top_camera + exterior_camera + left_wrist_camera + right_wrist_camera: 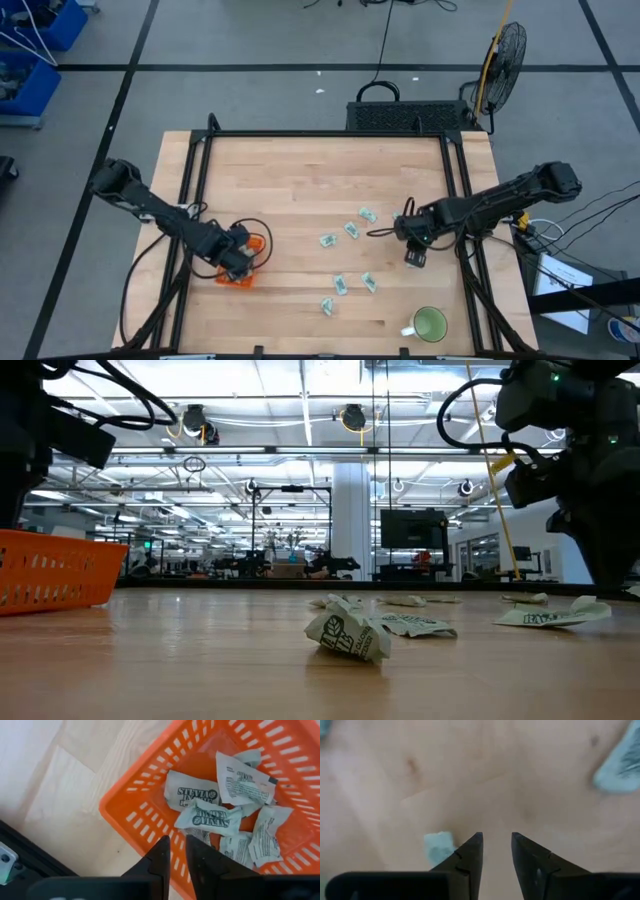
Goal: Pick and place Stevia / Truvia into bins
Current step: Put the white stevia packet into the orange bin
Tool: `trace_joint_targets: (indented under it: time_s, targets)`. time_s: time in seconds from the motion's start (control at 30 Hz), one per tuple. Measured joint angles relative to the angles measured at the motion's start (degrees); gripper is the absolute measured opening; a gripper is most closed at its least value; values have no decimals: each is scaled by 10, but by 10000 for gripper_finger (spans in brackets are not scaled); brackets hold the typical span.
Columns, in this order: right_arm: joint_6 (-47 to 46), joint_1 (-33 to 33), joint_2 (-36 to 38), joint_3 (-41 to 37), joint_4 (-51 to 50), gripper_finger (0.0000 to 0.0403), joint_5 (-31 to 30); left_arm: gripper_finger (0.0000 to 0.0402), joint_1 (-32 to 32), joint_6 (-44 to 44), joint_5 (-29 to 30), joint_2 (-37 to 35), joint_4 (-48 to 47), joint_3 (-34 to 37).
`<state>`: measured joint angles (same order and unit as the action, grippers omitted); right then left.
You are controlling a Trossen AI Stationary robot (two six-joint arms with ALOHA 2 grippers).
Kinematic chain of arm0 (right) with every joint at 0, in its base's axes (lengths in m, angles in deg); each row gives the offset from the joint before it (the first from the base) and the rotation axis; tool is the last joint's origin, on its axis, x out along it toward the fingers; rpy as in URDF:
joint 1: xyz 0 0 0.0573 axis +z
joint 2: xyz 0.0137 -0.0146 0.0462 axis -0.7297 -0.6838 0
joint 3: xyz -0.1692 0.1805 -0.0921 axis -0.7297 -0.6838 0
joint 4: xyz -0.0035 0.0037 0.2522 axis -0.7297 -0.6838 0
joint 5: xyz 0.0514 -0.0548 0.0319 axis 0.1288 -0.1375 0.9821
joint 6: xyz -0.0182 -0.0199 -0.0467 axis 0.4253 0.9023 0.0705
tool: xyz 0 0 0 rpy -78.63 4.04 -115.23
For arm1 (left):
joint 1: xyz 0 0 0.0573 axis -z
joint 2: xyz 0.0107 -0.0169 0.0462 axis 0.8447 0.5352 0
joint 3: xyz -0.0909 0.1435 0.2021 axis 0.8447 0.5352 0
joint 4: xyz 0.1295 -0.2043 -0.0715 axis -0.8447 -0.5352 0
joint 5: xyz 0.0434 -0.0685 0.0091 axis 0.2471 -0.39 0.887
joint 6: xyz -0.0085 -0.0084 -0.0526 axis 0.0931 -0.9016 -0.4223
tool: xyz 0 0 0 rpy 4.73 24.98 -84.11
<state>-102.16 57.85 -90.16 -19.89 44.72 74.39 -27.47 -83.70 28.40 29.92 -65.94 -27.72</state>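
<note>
Noted: left hand (177, 851) above orange tray (131, 810), fingers narrowly parted and empty over packets (210, 815) inside; right hand (496, 845) parted, empty, low over tabletop (300, 190) right of tray; next likely grasping a loose packet (351, 229).

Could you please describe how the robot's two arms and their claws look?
Both arms are dark and jointed, with black cables looping alongside. The left claw and right claw each have two black, wedge-shaped fingers tapering to narrow tips, with small notches along the right claw's inner edges.
</note>
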Motion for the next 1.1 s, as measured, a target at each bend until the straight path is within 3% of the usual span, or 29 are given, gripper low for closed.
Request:
trace_joint_targets:
  time_s: [0.3,0.5,1.1]
  targets:
    - [-20,1,4,0,-30,100,114,71,-23,100,9,-5,-1,-28]
    - [12,18,4,0,2,100,42,72,-45,105,56,-5,0,-53]
    - [32,69,-68,0,63,100,11,72,-58,104,85,-5,2,-59]
